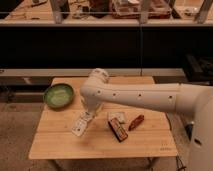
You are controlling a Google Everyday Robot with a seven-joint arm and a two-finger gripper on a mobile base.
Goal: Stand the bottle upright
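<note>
At the left edge of the wooden table [100, 148] we see a green bowl [59, 95], standing toward the far-left corner and well apart from everything else.

Right of the bowl is the white body of the robot's own hand. It sits left of the table's middle, closer to the near edge than the bowl. It is tilted on a diagonal, its lower end pointing to the near-left corner and its upper end lifted toward the far right.

At that upper end we find the wrist [90, 112], reaching down from the bend of the white arm [140, 97]. The hand's fingers are drawn fully together, and as far as we can make out there is no bottle between them.

Farther right, about mid-table, a small white packet [116, 117] touches the far end of a dark brown bar [119, 131], which runs slantwise toward the near edge. Just beside them is a reddish-brown item [136, 122], slanting the opposite way.

The arm crosses above the far half of the table from the robot's body, at the right edge. Beyond the table's far edge a long counter [100, 22] spans the background.
</note>
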